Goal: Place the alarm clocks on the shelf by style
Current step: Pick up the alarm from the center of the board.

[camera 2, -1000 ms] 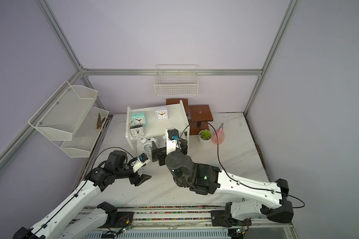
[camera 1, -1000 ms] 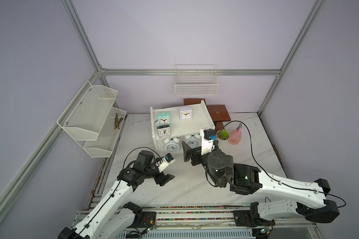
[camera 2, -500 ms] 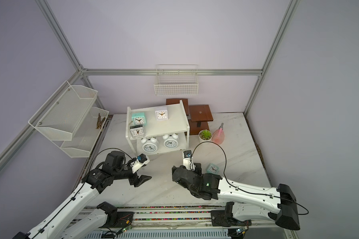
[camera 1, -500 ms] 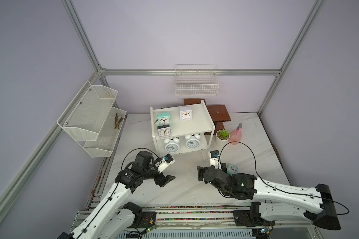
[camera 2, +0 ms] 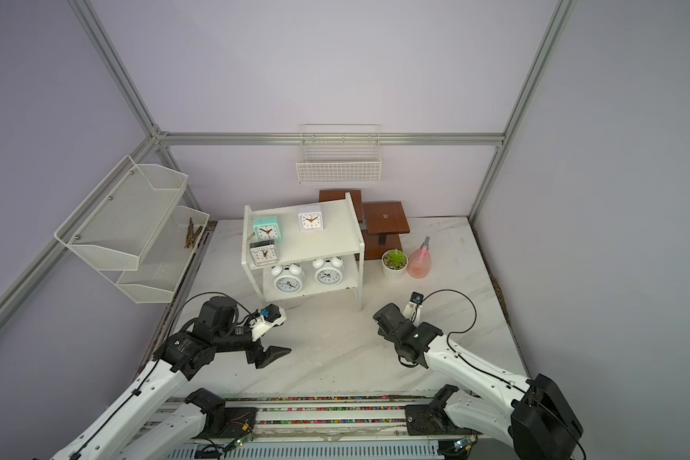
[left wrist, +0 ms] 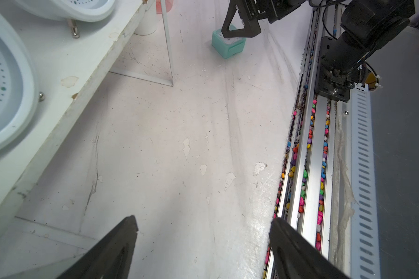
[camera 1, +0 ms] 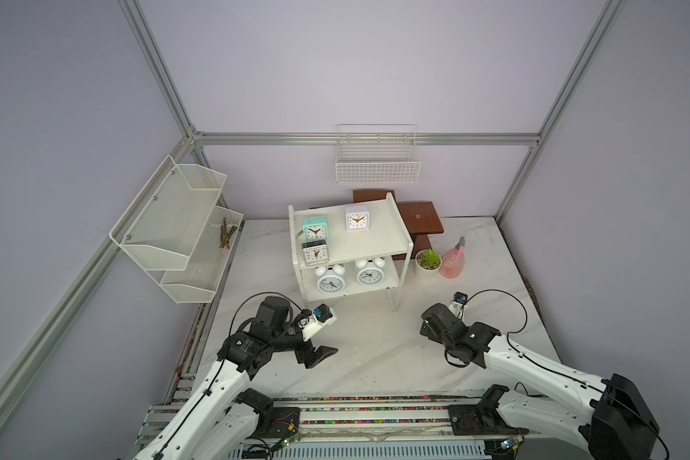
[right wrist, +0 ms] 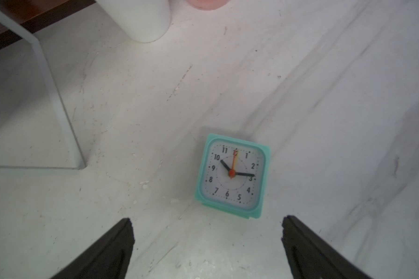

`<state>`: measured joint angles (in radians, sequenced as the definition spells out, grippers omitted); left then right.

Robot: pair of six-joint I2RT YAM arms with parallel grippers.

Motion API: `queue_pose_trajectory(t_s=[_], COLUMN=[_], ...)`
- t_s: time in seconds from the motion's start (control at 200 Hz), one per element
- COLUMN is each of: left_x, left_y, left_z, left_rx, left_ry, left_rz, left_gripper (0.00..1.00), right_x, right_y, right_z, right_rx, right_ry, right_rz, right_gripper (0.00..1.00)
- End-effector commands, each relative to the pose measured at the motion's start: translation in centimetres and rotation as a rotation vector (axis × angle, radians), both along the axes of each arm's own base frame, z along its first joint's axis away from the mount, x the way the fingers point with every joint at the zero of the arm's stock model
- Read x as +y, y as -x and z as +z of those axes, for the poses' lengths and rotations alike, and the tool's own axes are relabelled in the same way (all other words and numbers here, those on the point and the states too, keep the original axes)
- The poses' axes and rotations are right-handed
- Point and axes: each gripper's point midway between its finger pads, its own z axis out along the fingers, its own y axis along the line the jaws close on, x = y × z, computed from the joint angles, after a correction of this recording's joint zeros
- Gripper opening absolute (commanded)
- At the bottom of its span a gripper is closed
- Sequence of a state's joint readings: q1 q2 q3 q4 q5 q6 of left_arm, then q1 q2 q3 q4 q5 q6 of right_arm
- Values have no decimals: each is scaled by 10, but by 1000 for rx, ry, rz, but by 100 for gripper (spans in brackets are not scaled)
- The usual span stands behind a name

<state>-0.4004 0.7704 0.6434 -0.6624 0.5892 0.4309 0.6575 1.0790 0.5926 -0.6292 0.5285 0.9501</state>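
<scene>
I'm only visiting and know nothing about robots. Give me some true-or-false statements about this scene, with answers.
1. Two twin-bell clocks stand on the lower board of the shelf. True.
2. A mint clock sits on the table, off the shelf. True.
3. The right gripper is clamped on that clock. False: its jaws stand open, clock not gripped.
4. The shelf's top board holds four clocks. False: three.
5. The left gripper carries a clock. False: open and empty.

white arm links [camera 1: 542, 368], black joints [camera 1: 471, 338], looping black cables [camera 1: 494, 290], pointed black fingers [left wrist: 111, 248]
</scene>
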Motion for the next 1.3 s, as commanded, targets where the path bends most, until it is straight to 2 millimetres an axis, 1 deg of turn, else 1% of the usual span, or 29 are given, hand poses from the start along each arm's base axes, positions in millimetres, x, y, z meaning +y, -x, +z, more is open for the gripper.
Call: queue_pose_trajectory(t_s=[0.0, 0.105, 0.245, 0.4, 0.515, 0.765, 0.82, 0.845, 0.855, 0.865, 0.935, 1.05, 1.155, 1.295], left_x=[-5, -5, -4, -4, -5, -5, -4, -4, -4, -4, -4, -3, -1, 4], left_y=[4, 4, 4, 4, 5, 5, 4, 4, 4, 4, 4, 1, -3, -13], left_z=[8, 8, 8, 8, 7, 8, 8, 8, 8, 8, 8, 10, 12, 16], left_rx=[-24, -24, -24, -25, -23, -27, -28, -27, -28, -27, -28, -33, -42, -42], left_ry=[28, 28, 28, 27, 28, 28, 27, 27, 26, 26, 24, 19, 10, -9], left_rz=[-40, -40, -37, -38, -40, -40, -39, -38, -37, -38, -32, -19, 4, 66], left_gripper=[89, 89, 89, 89, 90, 90, 90, 90, 90, 90, 90, 90, 90, 91], right_x=[-3, -3, -5, -12, -16, -19, -19, -19, -19, -19, -18, -15, -8, 8], right_y=[-7, -16, -25, -28, -29, -28, -28, -28, -28, -28, -28, -25, -20, -11], right_z=[-9, -21, -30, -41, -45, -51, -50, -49, -49, -49, -46, -38, -27, -1], right_rx=[5, 26, 37, 56, 64, 72, 71, 70, 71, 70, 69, 80, 52, -20], right_ry=[-51, -68, -56, -19, 9, 34, 34, 35, 35, 35, 33, 24, 2, -35], right_rz=[-37, -52, -68, -78, -84, -78, -76, -71, -70, -69, -57, -33, 23, 141], right_gripper=[100, 100, 100, 99, 90, 72, 68, 68, 63, 61, 56, 52, 50, 49])
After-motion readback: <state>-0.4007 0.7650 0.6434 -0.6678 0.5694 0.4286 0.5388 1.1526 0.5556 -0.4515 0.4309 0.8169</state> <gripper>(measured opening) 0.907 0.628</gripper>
